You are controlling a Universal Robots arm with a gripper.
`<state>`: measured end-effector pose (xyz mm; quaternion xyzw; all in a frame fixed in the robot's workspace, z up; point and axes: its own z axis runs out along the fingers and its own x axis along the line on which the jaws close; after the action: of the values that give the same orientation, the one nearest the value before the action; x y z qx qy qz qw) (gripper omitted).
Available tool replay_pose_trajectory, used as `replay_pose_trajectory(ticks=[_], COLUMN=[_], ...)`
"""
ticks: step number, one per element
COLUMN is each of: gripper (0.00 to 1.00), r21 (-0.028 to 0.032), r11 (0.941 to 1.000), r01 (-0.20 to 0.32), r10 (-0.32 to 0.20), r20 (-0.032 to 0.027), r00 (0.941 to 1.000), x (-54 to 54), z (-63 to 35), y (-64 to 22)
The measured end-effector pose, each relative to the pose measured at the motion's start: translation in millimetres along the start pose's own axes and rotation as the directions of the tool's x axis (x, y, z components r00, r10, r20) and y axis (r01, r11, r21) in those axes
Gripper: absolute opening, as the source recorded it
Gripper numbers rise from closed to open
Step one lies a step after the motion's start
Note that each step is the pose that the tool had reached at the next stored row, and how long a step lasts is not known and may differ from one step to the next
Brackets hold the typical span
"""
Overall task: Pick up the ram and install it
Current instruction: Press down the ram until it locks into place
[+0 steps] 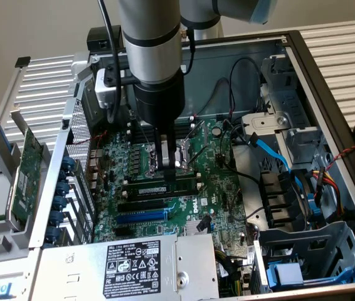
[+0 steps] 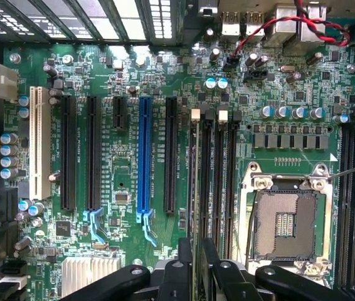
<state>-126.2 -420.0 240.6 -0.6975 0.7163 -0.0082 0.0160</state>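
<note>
The arm reaches straight down into the open computer case (image 1: 328,94), its gripper (image 1: 167,168) low over the motherboard (image 1: 221,200), just beside the bare CPU socket (image 1: 187,155). Taking that socket as the landmark: the gripper's dark fingers (image 1: 160,157) stand at its near edge, over the bank of memory slots (image 1: 165,188) that runs alongside it.

The ram (image 1: 167,189) lies along one of those slots, directly under the fingertips, a thin dark strip with a pale label. In the wrist view it shows edge-on as a narrow green board (image 2: 196,188) running from the gripper's fingers (image 2: 190,276) up along the slot farthest from the socket (image 2: 285,224) in that bank. The fingers are partly closed with the stick's edge between them, so they appear to be gripping it; whether the stick is already fully seated in the slot I cannot tell from these angles.

On the far side of the memory slots from the socket sit the expansion slots, one of them blue (image 2: 143,157) and one white (image 2: 36,143). Farther from the socket, outside the case at the exterior view's left, a green expansion card (image 1: 26,175) leans upright. The silver power supply (image 1: 127,266) with its black label lies well in front of the socket.
</note>
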Motion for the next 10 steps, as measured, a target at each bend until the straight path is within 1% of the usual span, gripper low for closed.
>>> replay_pose_trajectory(ticks=[4,6,10], gripper=[0.21,0.21,0.21], r21=[-0.0022,-0.0020,-0.0020], r11=[0.9999,0.9997,0.9993], r01=[-0.016,-0.024,-0.037], r10=[0.016,0.024,0.037], r20=[-0.0007,0.0005,0.0003], r00=[0.9999,0.9997,0.9993], x=[0.2,0.2,0.3], z=[-0.4,-0.6,-1.1], y=[1.8,3.9,9.2])
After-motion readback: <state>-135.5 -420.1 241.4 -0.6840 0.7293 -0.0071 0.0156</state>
